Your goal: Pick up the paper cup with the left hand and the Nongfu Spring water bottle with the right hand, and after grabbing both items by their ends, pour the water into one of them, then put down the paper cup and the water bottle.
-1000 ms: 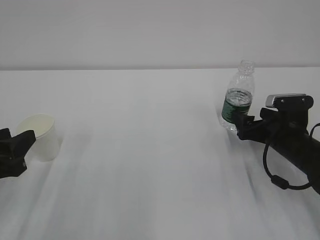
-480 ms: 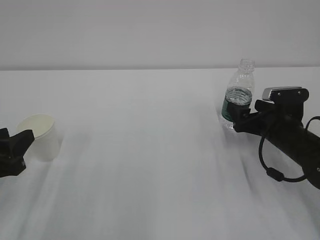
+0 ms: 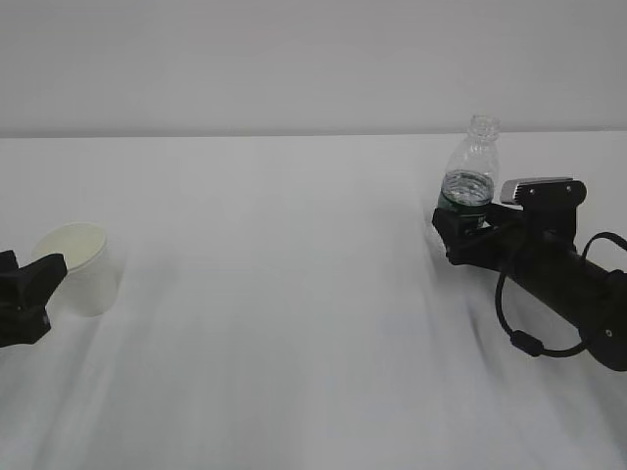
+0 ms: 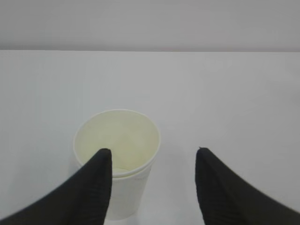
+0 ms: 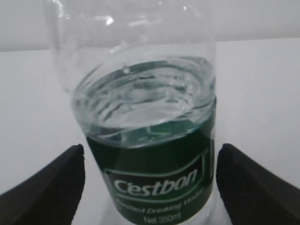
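The paper cup (image 3: 84,268) stands upright at the left of the white table, its cream inside (image 4: 118,140) showing. My left gripper (image 3: 41,282) is open just short of it. In the left wrist view the left gripper (image 4: 153,151) has its left finger (image 4: 89,187) in front of the cup wall, and the right finger stands over bare table. The C'estbon water bottle (image 3: 471,166) stands upright and uncapped at the right, with water (image 5: 145,103) up to the top of its green label (image 5: 159,183). My right gripper (image 3: 458,233) is open around the label, and in the right wrist view the right gripper (image 5: 151,151) has a gap at each finger.
The white table (image 3: 284,323) runs back to a pale wall. The right arm's loose black cable (image 3: 519,338) hangs in a loop beneath the arm.
The right gripper has moved left up to the bottle, and its fingers now flank the label. The left gripper and the cup have hardly moved.
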